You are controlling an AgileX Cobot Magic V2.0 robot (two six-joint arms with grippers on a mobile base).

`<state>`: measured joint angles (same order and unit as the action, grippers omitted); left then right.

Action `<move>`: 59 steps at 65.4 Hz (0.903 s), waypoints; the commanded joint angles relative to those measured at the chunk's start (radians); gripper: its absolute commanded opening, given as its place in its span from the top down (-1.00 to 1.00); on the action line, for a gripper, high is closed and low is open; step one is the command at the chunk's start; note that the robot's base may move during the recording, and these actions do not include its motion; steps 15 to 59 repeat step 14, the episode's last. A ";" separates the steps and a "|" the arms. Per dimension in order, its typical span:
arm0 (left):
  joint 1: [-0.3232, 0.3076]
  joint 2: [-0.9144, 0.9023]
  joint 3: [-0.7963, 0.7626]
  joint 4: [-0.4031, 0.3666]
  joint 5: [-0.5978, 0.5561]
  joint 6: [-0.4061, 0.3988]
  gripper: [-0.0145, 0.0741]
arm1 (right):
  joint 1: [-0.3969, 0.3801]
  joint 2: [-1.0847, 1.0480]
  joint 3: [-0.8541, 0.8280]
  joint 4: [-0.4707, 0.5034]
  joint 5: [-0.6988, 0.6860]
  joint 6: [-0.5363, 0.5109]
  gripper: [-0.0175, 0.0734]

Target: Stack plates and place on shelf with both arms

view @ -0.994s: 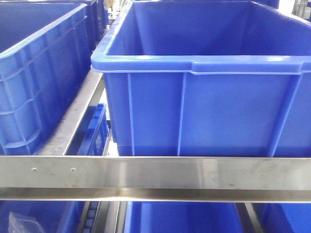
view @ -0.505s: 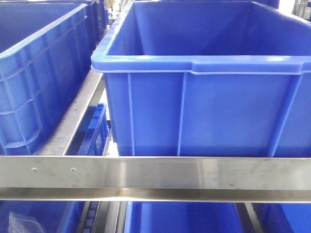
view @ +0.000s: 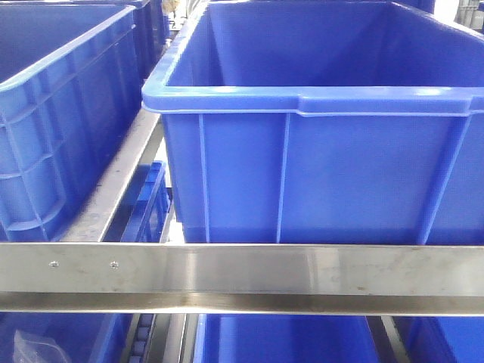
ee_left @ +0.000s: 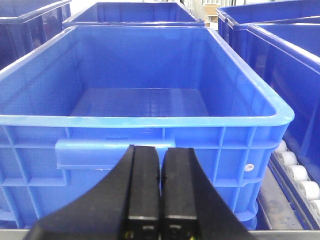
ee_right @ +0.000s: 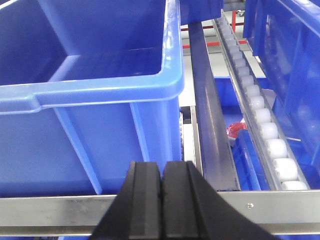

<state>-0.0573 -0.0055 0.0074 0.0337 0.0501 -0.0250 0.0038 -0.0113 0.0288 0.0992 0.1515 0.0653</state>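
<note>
In the front-facing view, a blue crate (view: 53, 113) sits at the left edge of the metal rack, its ribbed side wall facing the gap. A bare steel rail (view: 113, 189) runs back between it and the large blue bin (view: 318, 151), which fills the middle and right of the shelf level and stands just behind the horizontal front bar (view: 242, 276). More blue plastic shows below that bar.

From the left wrist, the left gripper (ee_left: 160, 200) hangs just in front of a wide blue tote (ee_left: 145, 125), fingers nearly closed with nothing between them.

From the right wrist, the right gripper (ee_right: 161, 210) has its fingers closed on nothing, above a steel crossbar (ee_right: 280, 205). To its right a roller track (ee_right: 260, 120) of white rollers runs away toward the back.

No plates appear in any view.
</note>
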 commanded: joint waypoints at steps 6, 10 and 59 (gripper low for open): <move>0.001 -0.023 0.003 -0.001 -0.089 -0.008 0.48 | -0.005 -0.018 0.000 -0.007 -0.088 -0.004 0.56; 0.001 -0.023 0.003 -0.001 -0.089 -0.008 0.48 | -0.005 -0.018 0.000 -0.007 -0.088 -0.004 0.56; 0.001 -0.023 0.003 -0.001 -0.089 -0.008 0.48 | -0.005 -0.018 0.000 -0.007 -0.088 -0.004 0.56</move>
